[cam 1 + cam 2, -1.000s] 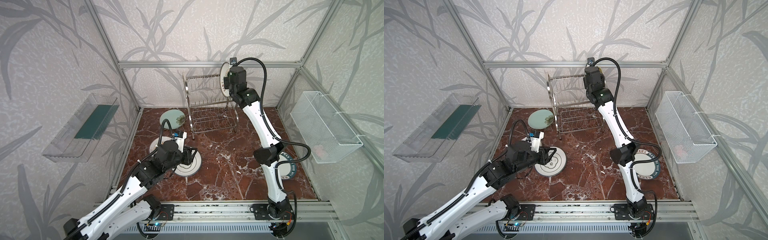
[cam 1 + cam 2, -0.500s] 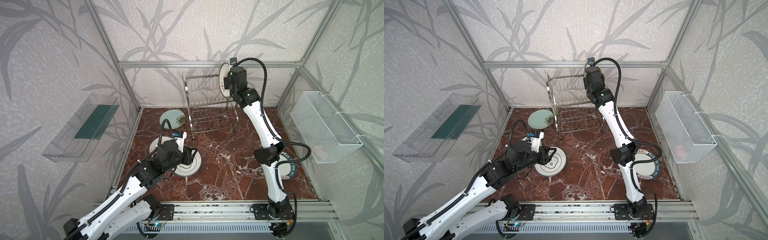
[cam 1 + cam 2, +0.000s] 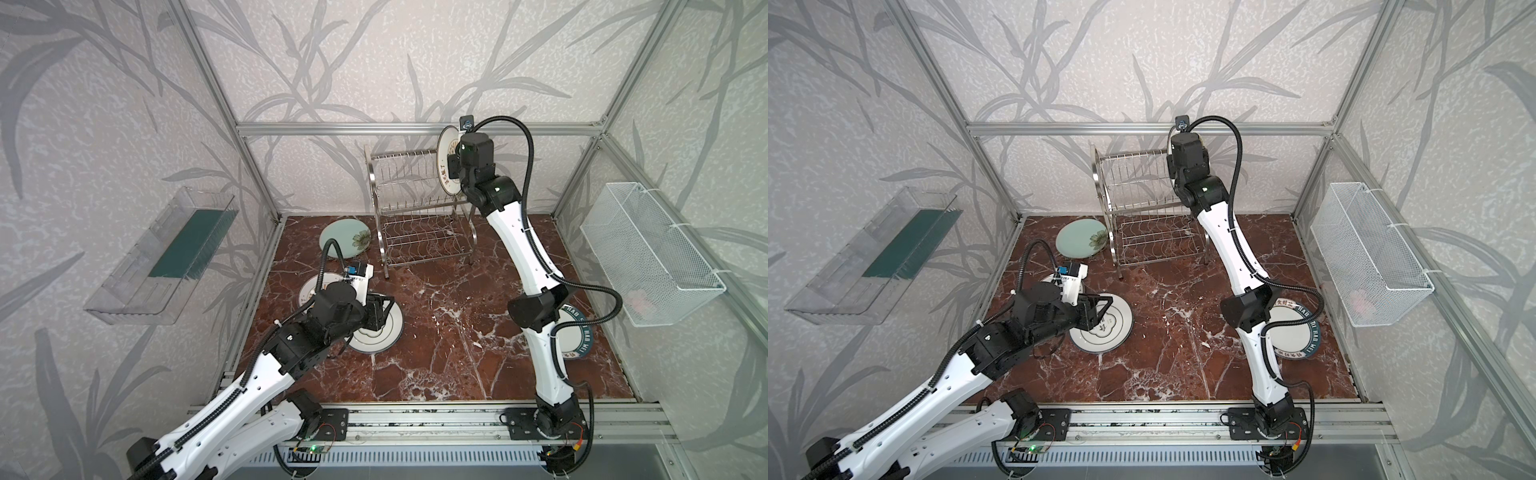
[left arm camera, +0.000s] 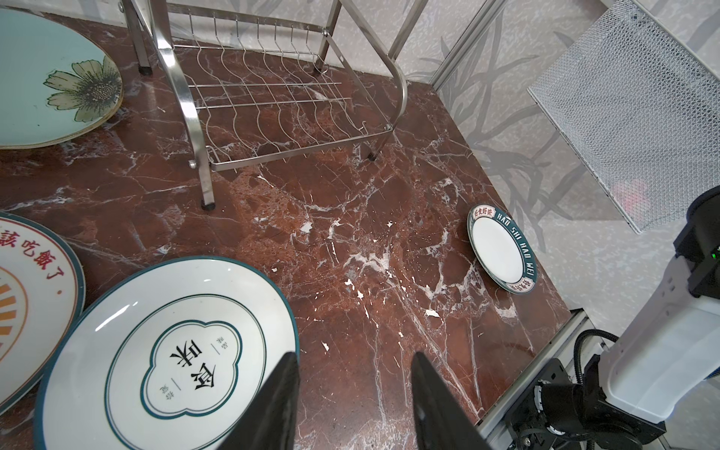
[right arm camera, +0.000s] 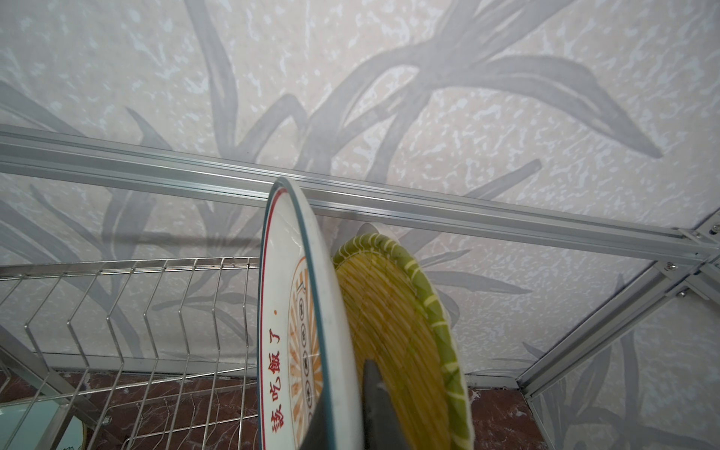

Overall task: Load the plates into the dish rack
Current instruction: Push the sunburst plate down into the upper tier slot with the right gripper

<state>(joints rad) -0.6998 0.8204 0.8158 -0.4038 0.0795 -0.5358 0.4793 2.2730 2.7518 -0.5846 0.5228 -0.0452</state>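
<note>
1. Counter [image 3: 449, 332]: red marble, filling the lower centre of both top views.

2. Dish rack [image 3: 415, 216]: two wire tiers, standing at upper centre against the back wall. The lower tier is bare.

3. Plates on the counter, all lying flat:
- Mint flower plate [image 3: 344, 240], left of the rack.
- Quatrefoil plate [image 4: 167, 350], at centre left, overlapping the second sunburst plate [image 4: 31, 292].
- Teal-lettered plate [image 3: 577, 332], at lower right, partly behind the right arm.

4. Plates at the rack:
- Yellow ribbed plate [image 5: 389, 311]: stands on edge at the right end of the upper tier.
- Sunburst plate [image 5: 288, 311]: upright, just beside the yellow one and face-parallel to it and the slot prongs. Whether its lower edge rests on the wires cannot be told.

5. Right pincer [image 5: 343, 393]: clamped on the sunburst plate's rim. The governing relation is that the plate's plane is already aligned with the slots and the vacant slot lies directly below. Judged requirement: a straight descent, then release. Any tilt risks contact with the yellow plate.

6. Left pincer [image 4: 354, 397]: jaws apart, empty, held high by the right rim of the quatrefoil plate, with one finger [image 4: 280, 389] overlapping that rim in the wrist view. This arm is the nearer to the three left-hand plates.
</note>
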